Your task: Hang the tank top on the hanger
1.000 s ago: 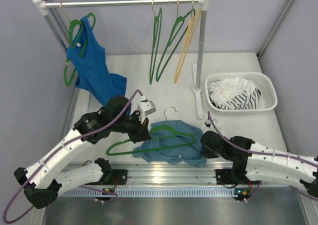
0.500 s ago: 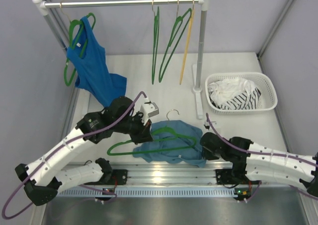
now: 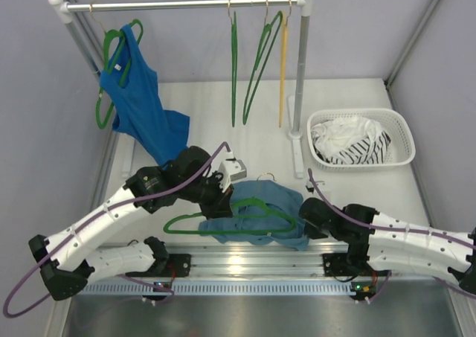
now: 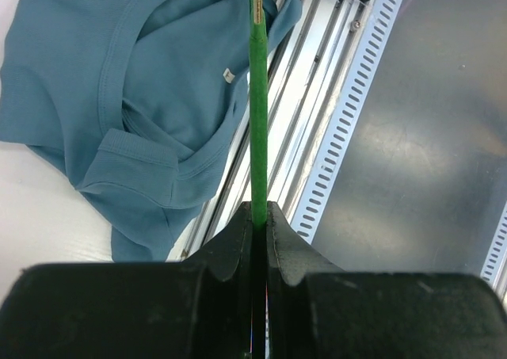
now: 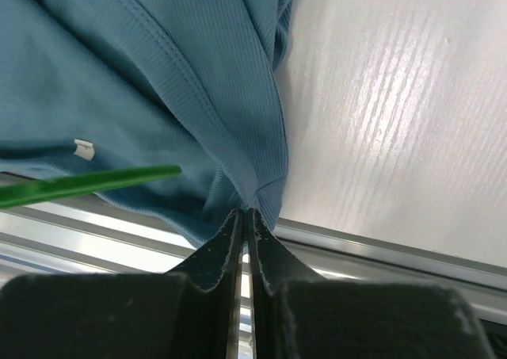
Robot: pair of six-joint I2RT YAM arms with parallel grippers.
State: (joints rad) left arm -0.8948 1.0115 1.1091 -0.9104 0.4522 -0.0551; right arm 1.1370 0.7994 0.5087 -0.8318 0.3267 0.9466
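Since a second ago my left arm has swung right and carried the thin green triangular clothes hanger (image 3: 256, 201) further over the muted teal-blue cloth tank top (image 3: 281, 200); the spare green hangers (image 3: 233, 69) and the yellow hanger (image 3: 282, 69) on the metal rail (image 3: 178, 4) now hang straighter.

From the top camera, I see the left gripper (image 3: 223, 209) gripping the hanger on its left shoulder. The hanger lies across the tank top, its metal hook pointing away from the arm bases. The tank top is bunched at the near edge of the white table (image 3: 357, 181), between my two arms. The right gripper (image 3: 303, 219) sits at its right edge. A royal-blue tank top (image 3: 141, 106) hangs at the rail's left end, and a white basket (image 3: 401, 140) of pale cloth stands at the right.

On the left wrist camera, the fingers (image 4: 238, 236) are clamped tight on the hanger wire (image 4: 258, 97), which runs straight up over the tank top's neckline (image 4: 158, 82).

On the right wrist camera, the fingers (image 5: 218, 252) are pinched together on the tank top's shoulder strap. A green hanger tip (image 5: 87, 183) shows just to the left.
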